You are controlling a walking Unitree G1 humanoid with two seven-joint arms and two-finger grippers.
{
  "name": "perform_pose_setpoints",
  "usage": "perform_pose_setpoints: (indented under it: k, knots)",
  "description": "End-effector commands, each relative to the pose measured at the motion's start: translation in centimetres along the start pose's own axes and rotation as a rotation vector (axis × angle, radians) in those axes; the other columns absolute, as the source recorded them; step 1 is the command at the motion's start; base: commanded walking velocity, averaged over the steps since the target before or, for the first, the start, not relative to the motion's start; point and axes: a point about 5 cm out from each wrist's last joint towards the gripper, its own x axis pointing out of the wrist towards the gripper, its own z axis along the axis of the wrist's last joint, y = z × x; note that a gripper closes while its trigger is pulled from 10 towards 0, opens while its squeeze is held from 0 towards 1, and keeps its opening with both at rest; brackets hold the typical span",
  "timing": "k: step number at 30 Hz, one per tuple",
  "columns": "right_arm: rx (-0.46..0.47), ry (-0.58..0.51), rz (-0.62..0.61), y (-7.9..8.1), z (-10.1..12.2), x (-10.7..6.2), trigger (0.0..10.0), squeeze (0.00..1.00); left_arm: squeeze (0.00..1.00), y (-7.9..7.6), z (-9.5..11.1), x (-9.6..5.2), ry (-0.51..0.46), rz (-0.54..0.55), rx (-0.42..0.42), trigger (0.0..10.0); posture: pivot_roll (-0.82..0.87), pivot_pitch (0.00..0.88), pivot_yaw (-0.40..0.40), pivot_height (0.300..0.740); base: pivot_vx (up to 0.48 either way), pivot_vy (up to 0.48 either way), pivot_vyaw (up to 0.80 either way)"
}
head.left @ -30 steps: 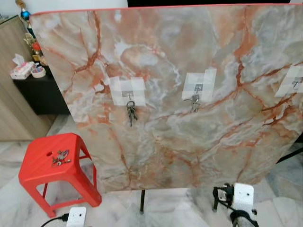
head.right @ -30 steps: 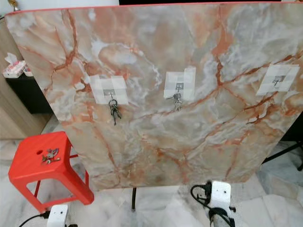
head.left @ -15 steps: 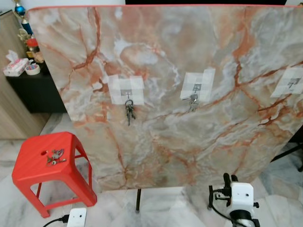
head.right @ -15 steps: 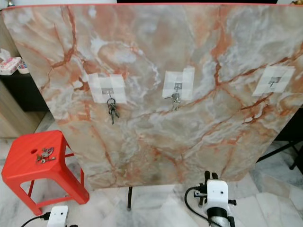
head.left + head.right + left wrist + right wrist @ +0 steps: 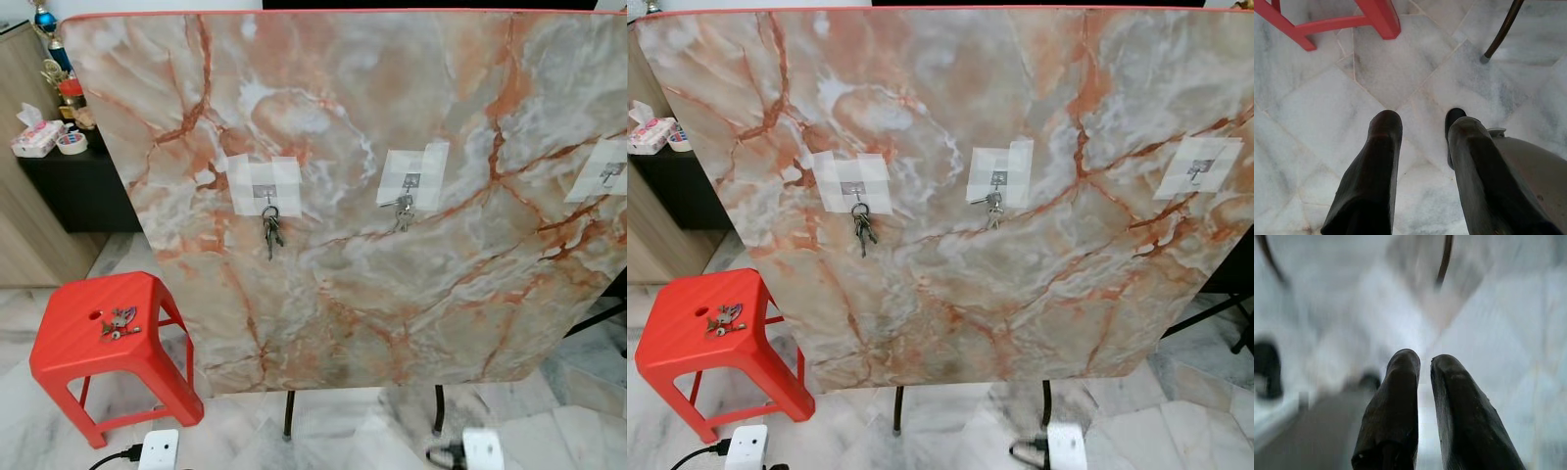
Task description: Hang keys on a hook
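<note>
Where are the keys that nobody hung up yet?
The loose keys lie on top of the red stool, at the robot's left, below the marble board.

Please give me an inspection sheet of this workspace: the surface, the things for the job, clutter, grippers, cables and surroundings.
Surface: marble-pattern board stands upright on thin dark legs; three taped hooks in a row.
Job's things: left hook holds a bunch of keys; middle hook holds keys too; right hook is bare. Loose keys lie on the red stool.
Clutter: nothing seen on the floor by the stool.
Grippers: left gripper points at the floor, jaws open, holding nothing. Right gripper low over the floor, jaws nearly closed, holding nothing.
Cables: black cable at the left wrist.
Surroundings: dark cabinet with small items, marble floor tiles.
</note>
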Motion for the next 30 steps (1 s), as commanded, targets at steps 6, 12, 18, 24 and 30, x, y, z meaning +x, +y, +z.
perform_pose_setpoints:
  k: [6, 12, 18, 24, 30]
  knots:
    - [0.059, 0.045, -0.011, -0.4, -1.5, -0.3, 10.0, 0.00, 0.00, 0.1, -0.7, -0.1, 0.017, 0.009, -0.022, 10.0, -0.02, 0.000, 0.007, 0.740, 0.000, 0.000, 0.00]
    - [0.068, 0.065, 0.002, -0.3, -2.1, -0.4, 10.0, 0.00, 0.00, 0.3, -0.8, -0.2, 0.027, 0.008, -0.012, 10.0, -0.01, 0.000, 0.009, 0.740, 0.000, 0.000, 0.00]
    - [0.035, 0.041, -0.003, 0.0, -1.5, -0.3, 10.0, 0.00, 0.00, 0.4, -0.7, -0.1, 0.026, 0.007, -0.017, 10.0, -0.01, 0.000, 0.007, 0.740, 0.000, 0.000, 0.00]
    - [0.059, 0.023, 0.002, 0.2, -0.7, -0.1, 10.0, 0.00, 0.00, 0.4, -0.4, -0.1, 0.027, 0.009, -0.026, 10.0, -0.01, 0.000, 0.010, 0.740, 0.000, 0.000, 0.75]
    - [0.053, 0.016, 0.011, 0.4, -0.5, 0.0, 10.0, 0.00, 0.00, -0.1, -0.4, 0.0, 0.030, -0.003, -0.011, 10.0, 0.00, 0.000, 0.010, 0.740, 0.000, 0.262, 0.00]
